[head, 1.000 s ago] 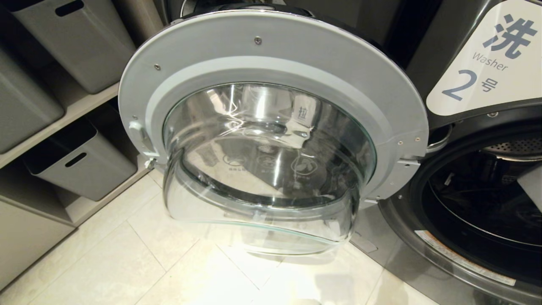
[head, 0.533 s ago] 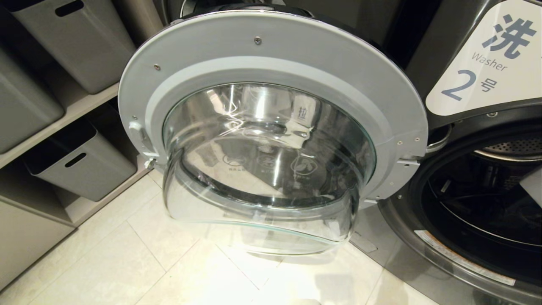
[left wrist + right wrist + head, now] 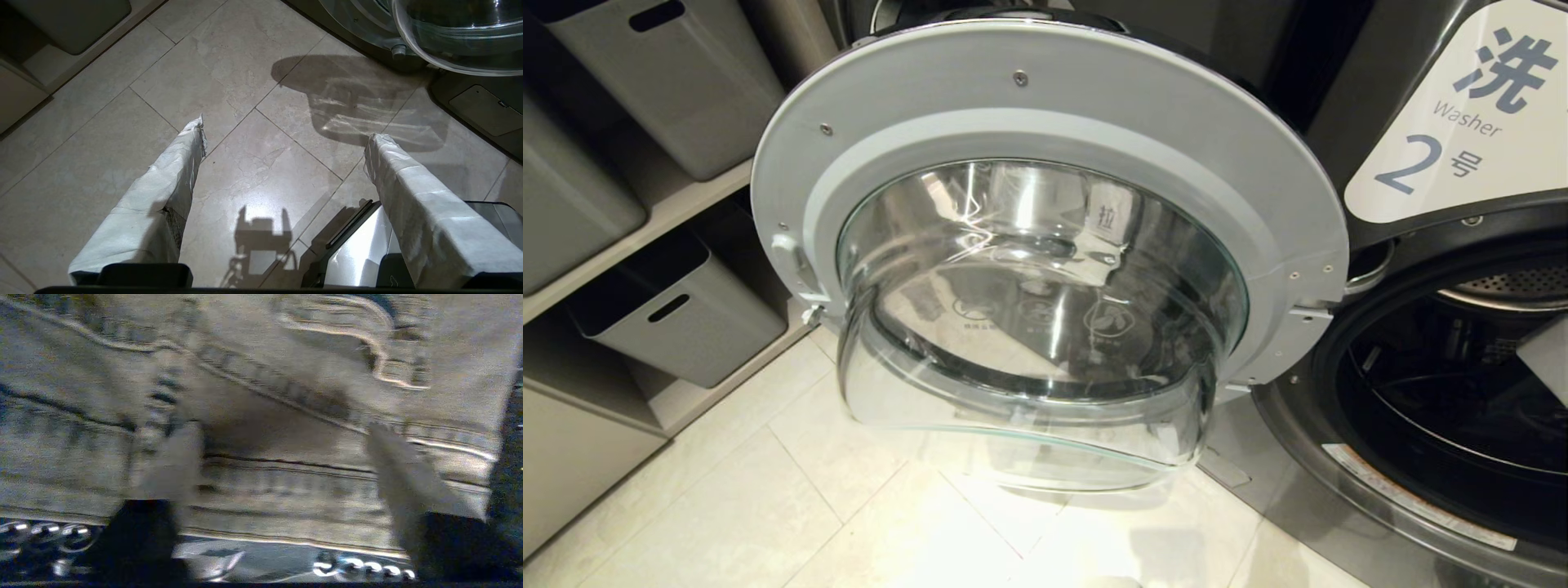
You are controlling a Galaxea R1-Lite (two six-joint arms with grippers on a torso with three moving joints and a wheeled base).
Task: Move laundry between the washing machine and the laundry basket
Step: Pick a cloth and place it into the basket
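Note:
The washing machine [image 3: 1445, 392] stands at the right with its round glass door [image 3: 1045, 269] swung wide open. My right arm reaches into the dark drum, and only a pale wrapped part [image 3: 1547, 355] shows at the head view's right edge. In the right wrist view a grey denim garment [image 3: 286, 375] with stitched seams fills the picture. My right gripper [image 3: 286, 457] is right at it, fingers spread, cloth lying between them. My left gripper [image 3: 286, 134] hangs open over the floor tiles, empty. The laundry basket is out of view.
Grey storage bins [image 3: 678, 310] sit on shelves at the left. The open door juts out over the pale tiled floor [image 3: 809, 506]. The drum's perforated metal wall [image 3: 359, 569] shows beneath the garment. A silver part of my base [image 3: 359, 253] lies under the left gripper.
The pale part of my right arm in the drum mouth has shifted slightly. The door, the bins and the left arm have not moved.

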